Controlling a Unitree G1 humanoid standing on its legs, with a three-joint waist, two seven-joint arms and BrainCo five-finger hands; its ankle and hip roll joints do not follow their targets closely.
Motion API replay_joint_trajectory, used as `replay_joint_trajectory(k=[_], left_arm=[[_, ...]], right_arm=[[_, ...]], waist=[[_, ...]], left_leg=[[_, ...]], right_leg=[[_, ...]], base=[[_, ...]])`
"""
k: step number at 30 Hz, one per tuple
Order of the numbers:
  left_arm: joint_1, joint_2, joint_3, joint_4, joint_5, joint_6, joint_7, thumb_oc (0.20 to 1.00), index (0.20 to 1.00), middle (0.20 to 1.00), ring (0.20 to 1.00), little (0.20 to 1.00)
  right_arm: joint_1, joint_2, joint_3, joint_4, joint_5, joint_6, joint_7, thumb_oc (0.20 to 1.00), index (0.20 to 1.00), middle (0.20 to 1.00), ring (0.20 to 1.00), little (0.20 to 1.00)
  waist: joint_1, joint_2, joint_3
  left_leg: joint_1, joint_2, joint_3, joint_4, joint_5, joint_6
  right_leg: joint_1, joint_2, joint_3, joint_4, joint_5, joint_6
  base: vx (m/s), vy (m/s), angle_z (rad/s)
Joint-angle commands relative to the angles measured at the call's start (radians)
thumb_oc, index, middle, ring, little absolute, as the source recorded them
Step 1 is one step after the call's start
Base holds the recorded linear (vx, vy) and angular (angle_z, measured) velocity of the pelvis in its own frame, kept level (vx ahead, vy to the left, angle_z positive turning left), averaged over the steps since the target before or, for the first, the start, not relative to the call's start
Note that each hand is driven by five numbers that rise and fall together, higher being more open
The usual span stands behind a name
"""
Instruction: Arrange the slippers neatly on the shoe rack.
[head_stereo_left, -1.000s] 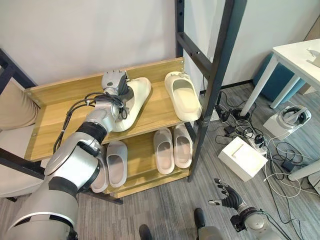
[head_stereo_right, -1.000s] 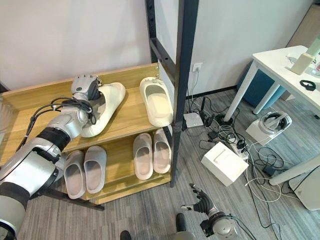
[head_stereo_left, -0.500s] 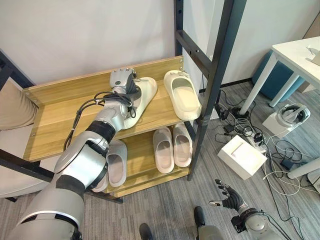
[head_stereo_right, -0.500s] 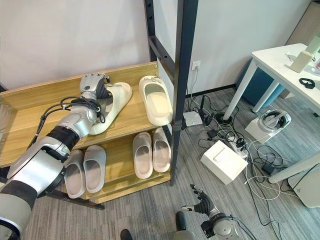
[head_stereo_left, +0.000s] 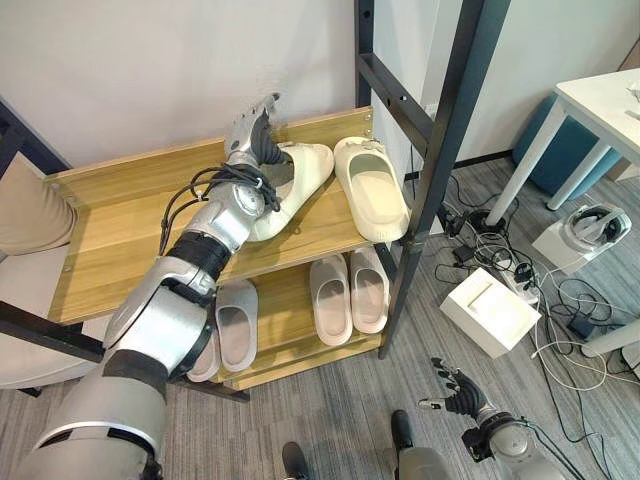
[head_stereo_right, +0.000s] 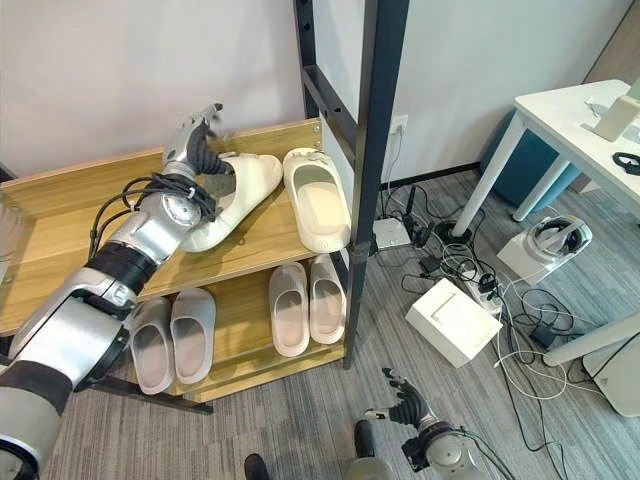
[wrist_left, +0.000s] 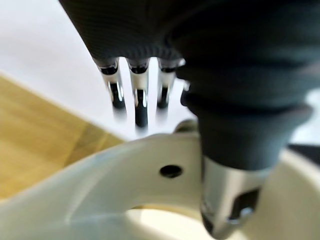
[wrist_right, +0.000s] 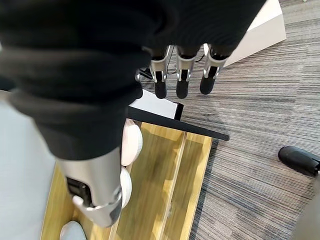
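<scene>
Two cream slippers lie on the rack's top shelf (head_stereo_left: 120, 215): one slanted (head_stereo_left: 295, 180), one straighter to its right (head_stereo_left: 372, 190). My left hand (head_stereo_left: 250, 130) is at the slanted slipper's far end, open. Its straight fingers (wrist_left: 141, 102) point up toward the wall and its thumb is close over the slipper's strap (wrist_left: 115, 170). On the lower shelf stand a pale pink pair (head_stereo_left: 347, 295) and a grey pair (head_stereo_left: 232, 325). My right hand (head_stereo_left: 455, 392) hangs low over the floor, open with fingers spread (wrist_right: 182, 82).
A black frame post (head_stereo_left: 440, 170) rises at the rack's right end. To its right the floor holds a white box (head_stereo_left: 490, 312), cables and a white table (head_stereo_left: 600, 110). A beige cushion (head_stereo_left: 30, 210) sits left of the rack.
The slanted cream slipper has slid right and back, closer to the other cream slipper. My left hand went with it and now has its fingers raised. The right hand has not moved.
</scene>
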Motion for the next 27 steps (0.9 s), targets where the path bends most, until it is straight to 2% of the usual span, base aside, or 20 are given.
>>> replay_joint_trajectory(k=[1,10,15,17,19,20,21,22,24,27], left_arm=[[-0.044,0.062,0.047,0.001,0.06,-0.025,-0.009,1.0,1.0,1.0,1.0,1.0],[0.064,0.128,0.075,-0.128,0.17,-0.016,-0.057,1.0,1.0,1.0,1.0,1.0],[0.119,0.154,0.104,-0.177,0.155,-0.026,-0.08,1.0,1.0,1.0,1.0,1.0],[0.163,0.17,0.136,-0.203,0.093,-0.045,-0.093,1.0,1.0,1.0,1.0,1.0],[0.272,0.184,0.209,-0.262,-0.083,-0.088,-0.124,1.0,1.0,1.0,1.0,1.0],[0.431,0.191,0.291,-0.321,-0.329,-0.122,-0.214,1.0,1.0,1.0,1.0,1.0],[0.481,0.193,0.308,-0.346,-0.414,-0.134,-0.237,1.0,1.0,1.0,1.0,1.0],[0.486,0.194,0.311,-0.35,-0.416,-0.133,-0.238,1.0,1.0,1.0,1.0,1.0],[0.629,0.171,0.339,-0.419,-0.67,-0.157,-0.275,1.0,1.0,1.0,1.0,1.0],[0.708,0.144,0.34,-0.455,-0.889,-0.155,-0.305,1.0,1.0,1.0,1.0,1.0]], right_arm=[[-0.014,0.031,-0.027,0.006,-0.014,-0.016,0.0,1.0,1.0,1.0,1.0,1.0],[-0.015,0.038,-0.048,0.002,-0.024,-0.01,0.005,1.0,1.0,1.0,1.0,1.0],[-0.013,0.04,-0.057,0.003,-0.031,-0.005,0.01,1.0,1.0,1.0,1.0,1.0],[-0.011,0.042,-0.062,0.002,-0.032,-0.002,0.012,1.0,1.0,1.0,1.0,1.0],[-0.005,0.049,-0.078,-0.003,-0.033,0.006,0.018,1.0,1.0,1.0,1.0,1.0],[0.009,0.059,-0.095,-0.007,-0.035,0.017,0.032,1.0,1.0,1.0,1.0,1.0],[0.013,0.059,-0.101,-0.012,-0.038,0.019,0.036,1.0,1.0,1.0,1.0,1.0],[0.014,0.058,-0.099,-0.013,-0.038,0.019,0.037,1.0,1.0,1.0,1.0,1.0],[0.017,0.055,-0.106,-0.031,-0.037,0.021,0.044,1.0,1.0,1.0,1.0,1.0],[0.016,0.044,-0.095,-0.053,-0.035,0.021,0.048,1.0,1.0,1.0,1.0,1.0]], waist=[[0.02,-0.029,-0.007],[0.049,-0.025,0.0],[0.059,-0.025,0.001],[0.063,-0.025,0.001],[0.071,-0.025,0.003],[0.075,-0.021,0.003],[0.079,-0.021,0.004],[0.077,-0.02,0.003],[0.081,-0.016,0.007],[0.078,-0.014,0.008]], left_leg=[[0.033,0.015,-0.015,-0.002,-0.016,-0.019],[0.029,0.013,-0.036,-0.002,-0.017,-0.019],[0.028,0.012,-0.043,-0.002,-0.016,-0.019],[0.027,0.012,-0.045,-0.002,-0.016,-0.019],[0.029,0.012,-0.043,-0.002,-0.015,-0.018],[0.03,0.012,-0.039,-0.002,-0.014,-0.016],[0.029,0.011,-0.039,-0.002,-0.012,-0.016],[0.029,0.011,-0.038,-0.002,-0.013,-0.016],[0.026,0.012,-0.037,-0.002,-0.009,-0.016],[0.026,0.012,-0.037,-0.002,-0.008,-0.015]], right_leg=[[0.043,-0.033,-0.009,-0.003,-0.036,0.074],[0.052,-0.035,-0.024,-0.003,-0.043,0.071],[0.057,-0.034,-0.03,-0.003,-0.044,0.07],[0.057,-0.034,-0.031,-0.003,-0.044,0.069],[0.055,-0.035,-0.03,-0.003,-0.042,0.068],[0.053,-0.035,-0.029,-0.003,-0.039,0.065],[0.052,-0.035,-0.028,-0.003,-0.038,0.064],[0.052,-0.035,-0.028,-0.003,-0.038,0.064],[0.046,-0.035,-0.026,-0.003,-0.033,0.064],[0.041,-0.034,-0.021,-0.003,-0.03,0.065]], base=[[0.0,-0.012,0.06],[0.0,-0.006,0.08],[0.0,-0.001,0.04],[-0.01,0.001,0.06],[-0.01,0.004,-0.04],[-0.01,0.015,-0.05],[0.0,0.014,-0.03],[-0.01,0.012,0.04],[-0.01,0.021,0.06],[-0.01,0.016,-0.04]])
